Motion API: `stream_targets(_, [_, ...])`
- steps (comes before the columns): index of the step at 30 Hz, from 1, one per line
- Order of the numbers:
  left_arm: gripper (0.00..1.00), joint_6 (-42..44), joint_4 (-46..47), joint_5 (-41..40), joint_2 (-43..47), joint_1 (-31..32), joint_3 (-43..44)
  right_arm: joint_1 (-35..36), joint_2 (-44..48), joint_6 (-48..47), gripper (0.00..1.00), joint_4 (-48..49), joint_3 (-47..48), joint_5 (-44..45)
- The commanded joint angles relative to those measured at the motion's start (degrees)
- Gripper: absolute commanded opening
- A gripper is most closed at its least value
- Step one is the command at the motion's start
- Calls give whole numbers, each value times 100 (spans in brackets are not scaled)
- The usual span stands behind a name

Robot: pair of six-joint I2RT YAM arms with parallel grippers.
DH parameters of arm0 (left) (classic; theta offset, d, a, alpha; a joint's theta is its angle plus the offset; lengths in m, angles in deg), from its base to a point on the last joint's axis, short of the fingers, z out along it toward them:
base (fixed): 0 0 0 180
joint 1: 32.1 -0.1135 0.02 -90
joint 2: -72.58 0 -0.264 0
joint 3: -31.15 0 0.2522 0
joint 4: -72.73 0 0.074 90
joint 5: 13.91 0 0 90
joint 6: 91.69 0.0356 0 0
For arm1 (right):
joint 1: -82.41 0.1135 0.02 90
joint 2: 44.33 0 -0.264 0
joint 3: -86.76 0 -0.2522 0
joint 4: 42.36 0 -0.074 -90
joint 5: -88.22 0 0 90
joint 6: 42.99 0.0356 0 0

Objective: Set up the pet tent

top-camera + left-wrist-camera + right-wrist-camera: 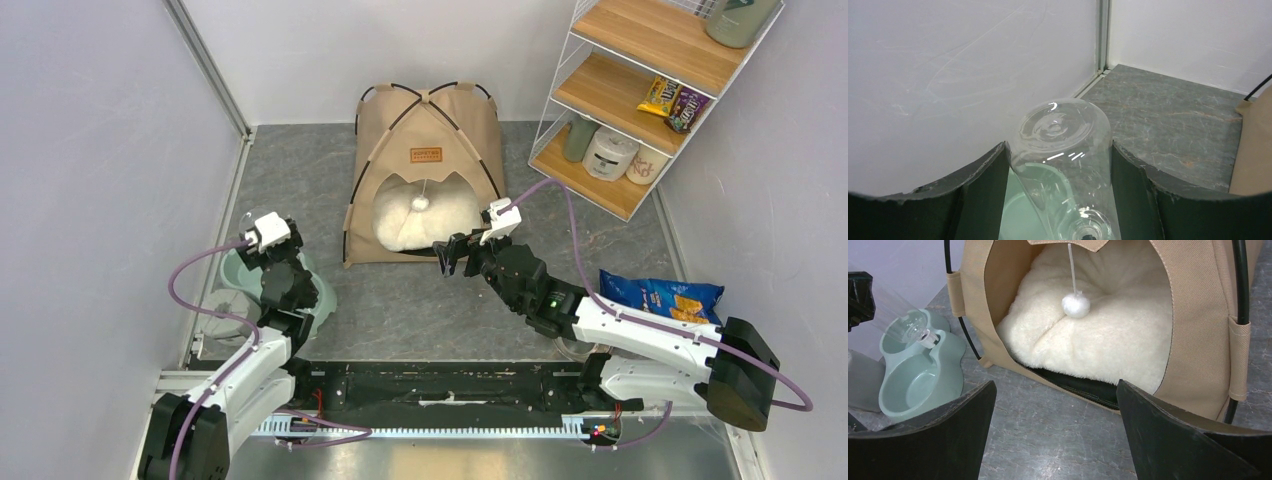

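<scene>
- 2 arms are on separate jobs; the right gripper hangs spread wide and empty at the 6 o'clock side of the pet tent, facing its doorway.
- That tent sits toward 12 o'clock on the table, upright, black poles crossed at its peak; a white pillow fills its floor and a pompom dangles in the arch.
- At the tent's 8 o'clock, the left gripper is clenched on a clear bottle above the green feeder; both fingers lie flush against its sides.
- Judged step: the tent looks assembled; the bottle still has to be set into the feeder.
- Next move, as I judge it: the left gripper seats the bottle in the green feeder and lets go; steer clear of the side poles.
</scene>
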Motion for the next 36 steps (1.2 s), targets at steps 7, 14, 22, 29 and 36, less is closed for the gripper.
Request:
stream_targets(7, [36,235,292,-687,-90,-23,69,-56,3,53,97,168,203,-56])
stream_targets(14, [36,52,106,-73,-30,-15,-131,-69,-6,70,97,198,177,-64])
stream_targets(22, [36,-677,-141,583,-88,-7,-280,-112,46,31,97,208,167,-39])
stream_targets(29, [36,-1074,6,945,-466,71,-136,-139,81,47,97,225,123,-4])
stream_targets(36, [36,-951,263,1666,-1057,142,61,-178,173,76,97,125,87,36])
